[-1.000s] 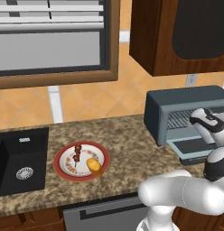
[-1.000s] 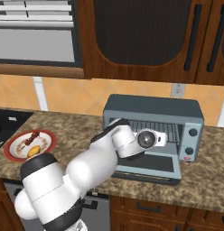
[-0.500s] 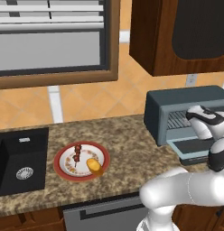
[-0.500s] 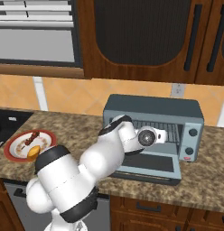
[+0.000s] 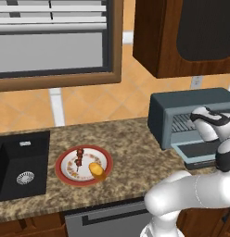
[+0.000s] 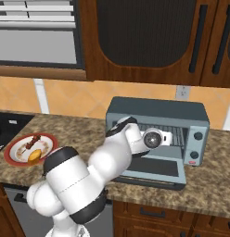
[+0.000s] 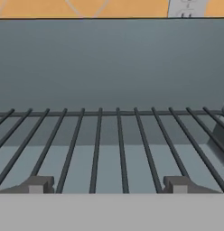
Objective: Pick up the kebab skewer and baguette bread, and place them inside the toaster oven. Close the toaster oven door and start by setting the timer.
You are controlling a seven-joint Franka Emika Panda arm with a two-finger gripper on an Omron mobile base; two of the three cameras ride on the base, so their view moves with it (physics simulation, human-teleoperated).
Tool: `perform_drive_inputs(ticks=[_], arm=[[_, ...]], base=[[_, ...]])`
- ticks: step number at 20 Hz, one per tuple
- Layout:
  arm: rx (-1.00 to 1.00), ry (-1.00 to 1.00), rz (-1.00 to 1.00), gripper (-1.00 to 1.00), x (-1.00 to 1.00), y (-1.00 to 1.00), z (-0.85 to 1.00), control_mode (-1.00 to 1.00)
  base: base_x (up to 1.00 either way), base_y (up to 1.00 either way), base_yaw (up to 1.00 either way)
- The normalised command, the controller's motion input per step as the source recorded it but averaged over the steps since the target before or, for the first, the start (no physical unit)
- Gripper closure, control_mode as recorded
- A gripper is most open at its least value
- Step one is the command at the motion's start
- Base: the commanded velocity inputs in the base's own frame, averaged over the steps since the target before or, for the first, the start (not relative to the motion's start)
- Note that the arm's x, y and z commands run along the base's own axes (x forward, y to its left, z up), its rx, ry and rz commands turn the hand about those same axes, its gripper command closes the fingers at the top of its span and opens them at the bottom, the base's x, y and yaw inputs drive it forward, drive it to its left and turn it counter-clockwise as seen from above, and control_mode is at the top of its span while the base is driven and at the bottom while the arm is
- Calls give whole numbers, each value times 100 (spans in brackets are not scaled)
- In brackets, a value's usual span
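A white robot arm with dark joints rises from the bottom of both base views, bends at a bulky elbow and reaches forward at counter height. In the right base view the forearm slants up to the right and ends in a rounded wrist with a dark ring. The gripper [image 6: 169, 137] points level and away from the base. In the hand view its two small finger tips [image 7: 38, 185] stand wide apart at the bottom, with nothing between them.
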Motion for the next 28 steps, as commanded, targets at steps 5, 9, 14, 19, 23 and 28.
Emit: perform_drive_inputs(ticks=[5,9,14,19,23,28], arm=[[0,0,0,-100,-63,0,-68,-100],[-3,0,-2,-100,-100,0,-79,-100],[-3,2,-1,-100,-96,0,-79,-100],[0,12,0,-100,-72,0,-50,-100],[1,21,0,-100,-13,0,26,-100],[0,21,0,-100,-18,8,71,-100]], base=[[0,0,0],[0,0,0],[0,0,0],[0,0,0],[0,0,0],[0,0,0]])
